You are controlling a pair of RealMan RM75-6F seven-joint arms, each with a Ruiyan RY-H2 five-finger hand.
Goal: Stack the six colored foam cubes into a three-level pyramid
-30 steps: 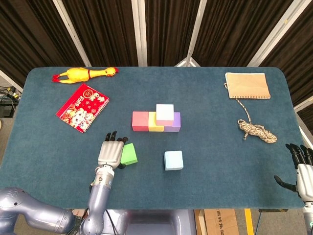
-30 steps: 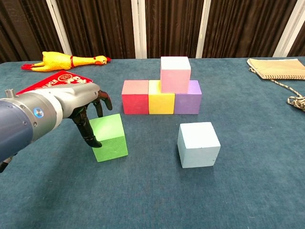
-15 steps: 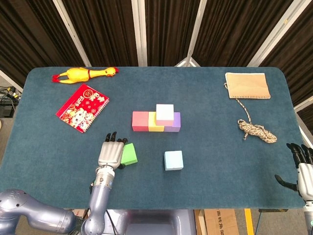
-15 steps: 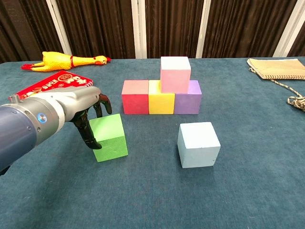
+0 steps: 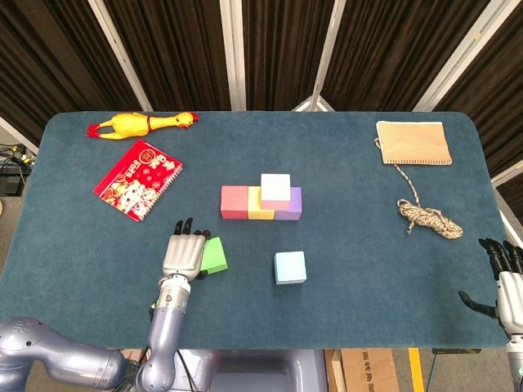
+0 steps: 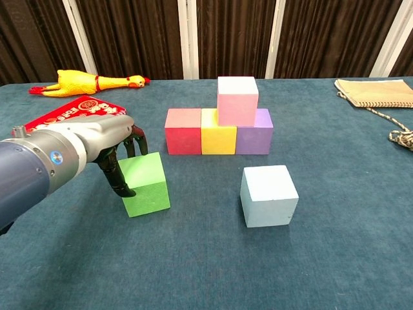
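My left hand (image 5: pixel 185 255) (image 6: pixel 116 147) grips the green cube (image 5: pixel 216 255) (image 6: pixel 145 184), thumb on its near face and fingers curled behind its far edge; the cube stands on the table. Behind it, a red cube (image 6: pixel 183 131), a yellow cube (image 6: pixel 218 132) and a purple cube (image 6: pixel 255 132) form a touching row. A pale pink cube (image 5: pixel 275 187) (image 6: pixel 237 100) sits on top, over the yellow and purple ones. A light blue cube (image 5: pixel 290 267) (image 6: pixel 269 196) stands alone in front of the row. My right hand (image 5: pixel 507 278) hangs open past the table's right front corner.
A rubber chicken (image 5: pixel 143 123) and a red booklet (image 5: pixel 137 180) lie at the back left. A tan notebook (image 5: pixel 413 143) and a coiled rope (image 5: pixel 429 217) lie on the right side of the blue table (image 5: pixel 368 269).
The left hand's fingers closed in on the green cube, which shifted slightly to the left. The right hand has not moved.
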